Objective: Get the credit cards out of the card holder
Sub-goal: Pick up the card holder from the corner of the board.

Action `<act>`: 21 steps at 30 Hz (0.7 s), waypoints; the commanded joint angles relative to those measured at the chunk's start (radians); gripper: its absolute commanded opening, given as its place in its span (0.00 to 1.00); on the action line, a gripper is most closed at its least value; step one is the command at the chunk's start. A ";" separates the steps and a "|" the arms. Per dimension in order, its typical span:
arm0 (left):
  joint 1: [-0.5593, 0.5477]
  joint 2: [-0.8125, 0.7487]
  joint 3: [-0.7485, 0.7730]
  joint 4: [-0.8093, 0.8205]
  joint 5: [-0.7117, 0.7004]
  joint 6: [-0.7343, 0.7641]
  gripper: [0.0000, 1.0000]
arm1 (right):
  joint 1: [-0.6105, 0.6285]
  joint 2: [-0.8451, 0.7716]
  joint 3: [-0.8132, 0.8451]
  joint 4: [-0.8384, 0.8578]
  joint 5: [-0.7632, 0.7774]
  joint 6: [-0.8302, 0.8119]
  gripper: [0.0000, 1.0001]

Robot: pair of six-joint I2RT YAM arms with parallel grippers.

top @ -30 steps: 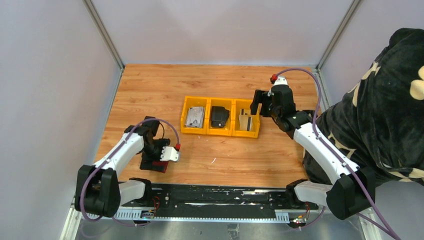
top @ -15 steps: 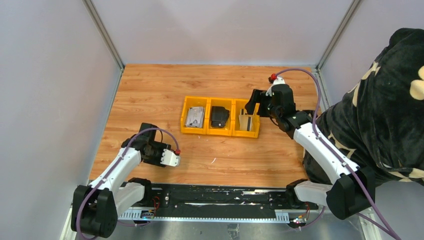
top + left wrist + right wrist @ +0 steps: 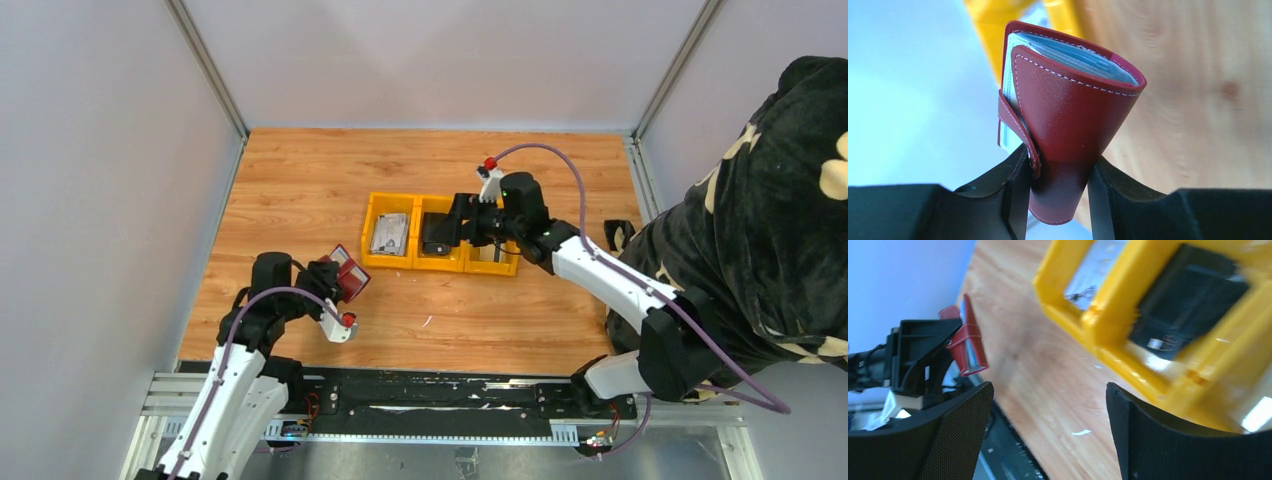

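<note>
- Two arms in view; left gripper [image 3: 1058,167] has its jaws narrowed and clamped on the card holder [image 3: 1070,100], one finger on each side of its lower end.
- Top view: holder sits at about 8 o'clock on the table [image 3: 300,180], held up off the wood, on the 3 o'clock side of the left wrist.
- Left wrist view: holder's long axis runs 6 to 12 o'clock. The pinched narrow end is at 6 between the jaws; the flared end is at 12, leaning slightly toward 1.
- Dark red outer face is toward that camera; grey-blue lining and pale sleeve edges show at the flared end and along the 9 o'clock edge.
- Closing tab [image 3: 1018,127] wraps the 9 o'clock edge, its end down by the finger on that side.
- Credit cards can't be told apart from the sleeves inside the holder.
- Right gripper [image 3: 1048,390] has its jaws wide apart, gripping nothing; it hangs over the yellow bin [image 3: 388,262] near table centre, about the middle compartment.
- Bin's long axis runs 9 to 3 o'clock: grey item [image 3: 390,235] in the 9 o'clock compartment, black object [image 3: 437,238] in the middle one, 3 o'clock compartment unclear.
- Holder is apart from the bin, at roughly 8 o'clock from it.
- Right wrist view: holder shows thin-edge-on at 9 o'clock, roughly upright in the left jaws.
- A dark patterned cloth [image 3: 770,220] is at the 3 o'clock edge.
</note>
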State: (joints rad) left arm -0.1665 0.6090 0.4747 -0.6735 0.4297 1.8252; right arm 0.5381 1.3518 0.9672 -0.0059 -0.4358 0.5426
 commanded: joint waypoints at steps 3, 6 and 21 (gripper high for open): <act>-0.007 -0.105 0.000 0.281 0.218 0.084 0.42 | 0.117 0.078 0.029 0.251 -0.186 0.193 0.87; -0.007 -0.112 0.018 0.325 0.278 0.134 0.42 | 0.164 0.127 0.061 0.366 -0.237 0.269 0.87; -0.010 -0.075 0.138 0.324 0.343 0.210 0.43 | 0.332 0.257 0.220 0.394 -0.265 0.232 0.88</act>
State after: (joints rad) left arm -0.1677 0.5259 0.5762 -0.3824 0.7303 2.0144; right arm 0.8295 1.5982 1.1545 0.3908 -0.6880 0.8185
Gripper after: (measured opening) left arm 0.430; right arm 0.875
